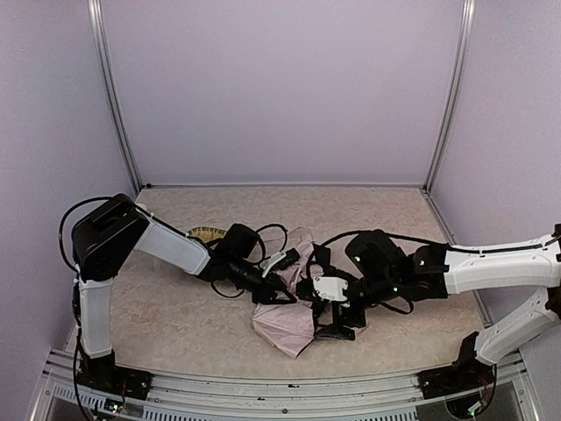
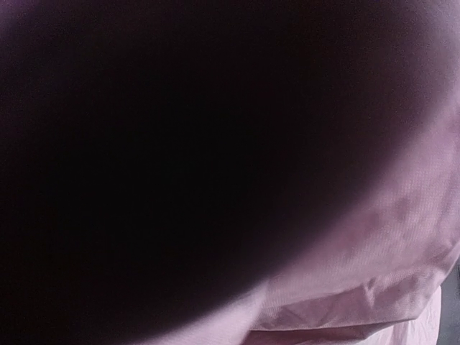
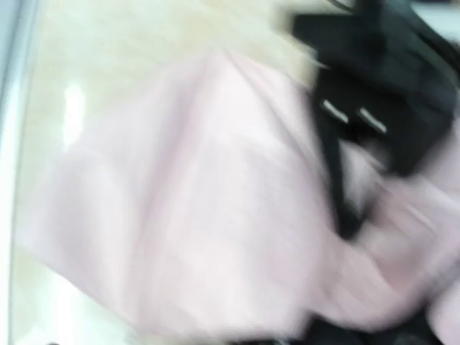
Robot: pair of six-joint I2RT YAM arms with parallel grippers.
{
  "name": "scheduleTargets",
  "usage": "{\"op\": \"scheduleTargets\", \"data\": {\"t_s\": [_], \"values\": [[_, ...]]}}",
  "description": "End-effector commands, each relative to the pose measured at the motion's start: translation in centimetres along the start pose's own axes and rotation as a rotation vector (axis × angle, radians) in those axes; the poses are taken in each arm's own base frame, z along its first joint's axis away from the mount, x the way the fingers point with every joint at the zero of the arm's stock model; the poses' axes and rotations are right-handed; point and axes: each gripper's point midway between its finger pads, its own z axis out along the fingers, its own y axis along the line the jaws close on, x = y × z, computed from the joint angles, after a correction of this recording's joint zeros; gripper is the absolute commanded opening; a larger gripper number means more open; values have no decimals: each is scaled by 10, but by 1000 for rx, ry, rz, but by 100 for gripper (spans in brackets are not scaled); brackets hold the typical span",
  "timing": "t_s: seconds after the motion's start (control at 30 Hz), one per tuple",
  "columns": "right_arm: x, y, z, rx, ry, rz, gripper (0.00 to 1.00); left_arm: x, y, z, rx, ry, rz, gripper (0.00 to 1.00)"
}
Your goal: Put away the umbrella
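Pale pink umbrella (image 2: 374,259) fabric is crowding the left wrist lens, much of that view lost in shadow. From above, the umbrella is lying crumpled at the middle of the surface (image 1: 175,324), between both arms, its bundle running roughly near-to-far. Left end effector (image 1: 273,282) is meeting its left edge and right end effector (image 1: 335,309) its right, both equally near; the left is shut and the right wide open. Behind the left arm a woven tray (image 1: 208,233) is peeking out, its contents hidden

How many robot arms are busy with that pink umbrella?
2. The left arm reaches in from the left side of the table, the right arm from the right side; they meet over the umbrella near the middle. None seems hidden.
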Motion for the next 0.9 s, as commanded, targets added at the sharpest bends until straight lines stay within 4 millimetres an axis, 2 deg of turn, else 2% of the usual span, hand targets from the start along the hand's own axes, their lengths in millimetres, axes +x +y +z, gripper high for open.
{"op": "scheduleTargets", "data": {"t_s": [0.0, 0.17, 0.23, 0.3, 0.37, 0.4, 0.47, 0.5, 0.53, 0.6, 0.73, 0.8, 0.87], "values": [[-31, 27, 19, 90, -137, -129, 100, 59, 19, 10, -18, 158, -224, 0], [-24, 37, 55, 108, -90, -182, 100, 67, 24, 11, -22, 173, -260, 0], [-28, 43, 64, 82, -123, -190, 100, 69, 26, 11, -28, 181, -270, 0], [-29, 41, 72, 109, -137, -186, 100, 70, 27, 11, -30, 185, -277, 0], [-26, 31, 79, 161, -102, -165, 91, 71, 28, 10, -32, 187, -281, 0], [-24, 25, 81, 186, -78, -156, 77, 71, 29, 10, -32, 187, -283, 0], [-23, 10, 79, 256, -42, -118, 30, 72, 28, 10, -25, 188, -287, 0], [-24, 5, 76, 268, -40, -105, 11, 74, 29, 10, -23, 192, -288, 0], [-24, 1, 72, 268, -44, -88, 0, 75, 28, 10, -21, 198, -284, 0], [-32, -13, 59, 263, -92, -18, 0, 79, 28, 10, -20, 216, -282, 0], [-48, -56, 25, 304, -219, 136, 0, 85, 27, 9, -14, 239, -274, 0], [-44, -80, 19, 313, -245, 217, 0, 87, 26, 9, -8, 243, -267, 0], [-29, -99, 26, 304, -223, 279, 0, 86, 24, 9, -2, 244, -257, 0]]}}
